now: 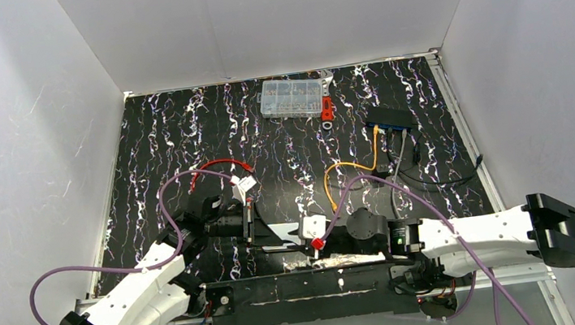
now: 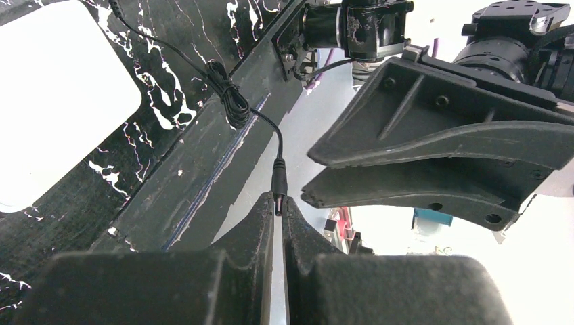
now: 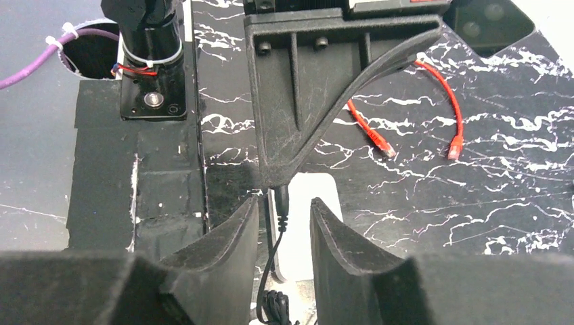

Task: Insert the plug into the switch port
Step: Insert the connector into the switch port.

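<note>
Black barrel plug (image 2: 278, 180) | left claw (image 2: 278, 204) pinching its tip | right claw (image 3: 284, 208) spread

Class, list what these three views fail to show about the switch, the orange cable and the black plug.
The switch: its ports are too small in the top view to count.
The orange cable: its plug is too small to find in the top view, and absent from both wrist views.
The black plug: in the left wrist view its tip is hidden, pinched inside the left end effector.
</note>
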You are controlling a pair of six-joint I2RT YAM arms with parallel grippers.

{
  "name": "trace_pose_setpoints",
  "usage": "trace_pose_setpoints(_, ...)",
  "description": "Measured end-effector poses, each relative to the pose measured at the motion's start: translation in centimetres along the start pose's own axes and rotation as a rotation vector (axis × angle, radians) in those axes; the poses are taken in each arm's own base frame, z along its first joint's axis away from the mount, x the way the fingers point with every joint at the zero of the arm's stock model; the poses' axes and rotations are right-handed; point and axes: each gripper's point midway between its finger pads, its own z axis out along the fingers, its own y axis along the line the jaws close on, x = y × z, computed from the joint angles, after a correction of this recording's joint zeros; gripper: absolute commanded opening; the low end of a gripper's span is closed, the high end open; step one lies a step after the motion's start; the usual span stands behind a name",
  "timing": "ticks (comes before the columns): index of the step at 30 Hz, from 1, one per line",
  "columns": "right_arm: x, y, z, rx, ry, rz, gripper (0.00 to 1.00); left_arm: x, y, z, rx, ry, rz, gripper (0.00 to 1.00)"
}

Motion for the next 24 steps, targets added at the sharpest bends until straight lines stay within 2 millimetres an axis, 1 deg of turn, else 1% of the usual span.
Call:
trace_pose_setpoints(4, -0.7, 0.3, -0.3, -0.022, -0.026, -0.004, 0.44, 0.0, 0.0, 0.0, 0.0, 0.0, 0.0, 0.0)
trace_pose_setpoints(10, -0.5, 0.9, -0.3, -0.055, -0.021, -0.004, 0.43, 0.0, 0.0, 0.0, 0.0, 0.0, 0.0, 0.0)
trace_pose_setpoints(18, 1.0, 0.6, 0.1, -0.038, 0.007, 0.006, 0.37, 0.1, -0.1, 0.0, 0.008, 0.006, 0.002, 0.0)
trace_pose_setpoints(21, 1.1, 0.6, 0.2, -0.034, 0.008, 0.007, 0.35, 0.1, -0.2, 0.0, 0.013, 0.009, 0.004, 0.0)
trace_pose_setpoints(24, 1.0, 0.6, 0.2, -0.032, 0.003, 0.006, 0.3, 0.2, -0.3, -0.1, 0.016, 0.012, 0.004, 0.0)
